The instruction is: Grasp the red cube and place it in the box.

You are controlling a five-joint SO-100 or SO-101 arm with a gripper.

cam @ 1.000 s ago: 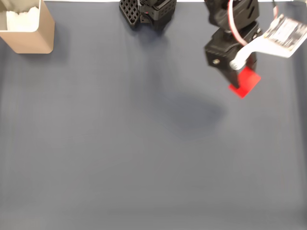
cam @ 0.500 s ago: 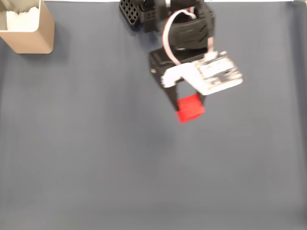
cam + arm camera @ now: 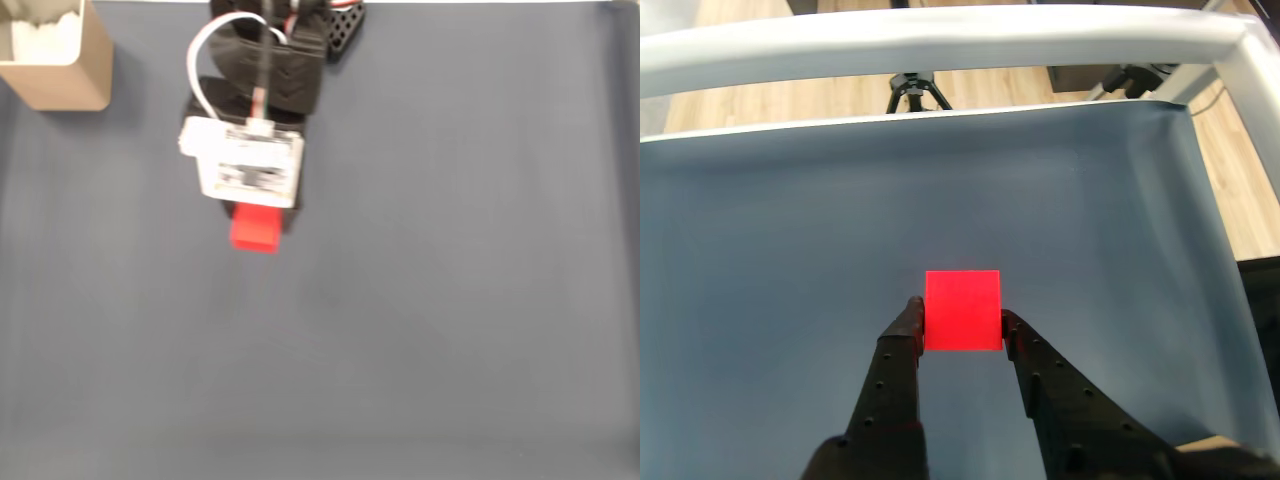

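Note:
My gripper (image 3: pixel 960 318) is shut on the red cube (image 3: pixel 962 310), one black finger pressed against each side face. In the fixed view the red cube (image 3: pixel 255 228) pokes out below the white camera board on my wrist, and the gripper (image 3: pixel 256 222) hangs above the grey mat, left of centre. The tan box (image 3: pixel 58 52) with its white lining stands in the far left corner of that view, well apart from the cube.
The grey mat (image 3: pixel 420 320) covers the whole table. The arm's black base (image 3: pixel 340 25) sits at the top edge of the fixed view. In the wrist view a white rail (image 3: pixel 940 45) borders the mat's far edge, with wooden floor and a tripod beyond.
The arm has swung left across the mat with the red cube held, from the right side to left of centre, closer to the box.

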